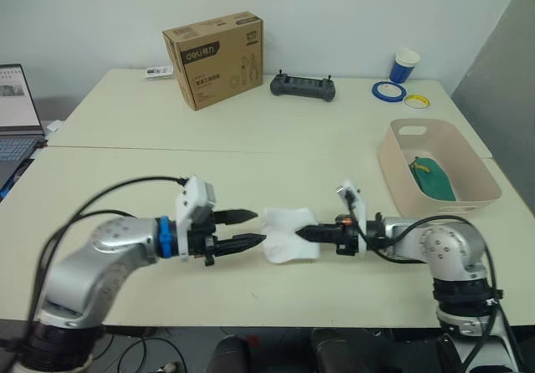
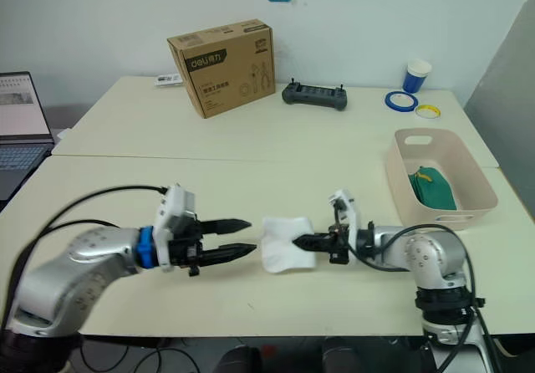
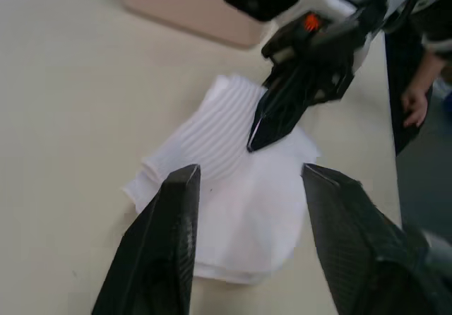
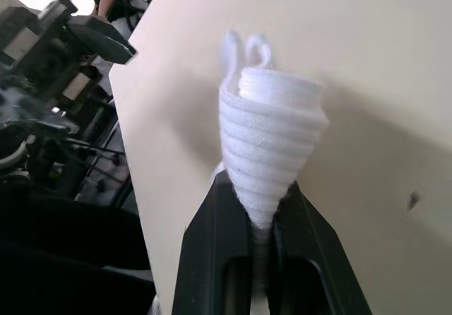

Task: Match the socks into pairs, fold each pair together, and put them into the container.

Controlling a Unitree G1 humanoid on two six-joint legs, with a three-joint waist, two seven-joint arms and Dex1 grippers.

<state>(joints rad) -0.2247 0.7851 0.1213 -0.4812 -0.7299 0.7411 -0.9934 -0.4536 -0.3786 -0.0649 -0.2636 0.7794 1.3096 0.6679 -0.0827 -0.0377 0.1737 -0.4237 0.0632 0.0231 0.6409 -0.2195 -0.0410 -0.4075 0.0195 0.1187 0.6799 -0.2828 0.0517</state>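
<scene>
Right gripper (image 1: pixel 299 233) is clamped on the white socks (image 1: pixel 284 235) held above the table (image 1: pixel 251 172). Left gripper (image 1: pixel 255 228) is spread wide beside them. Green socks (image 1: pixel 430 179) lie in the tub (image 1: pixel 393 168).

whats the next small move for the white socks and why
Probably carry them toward the container. The right gripper is shut on the folded white socks, the left gripper is open beside them, and a dark green pair already lies inside.
</scene>
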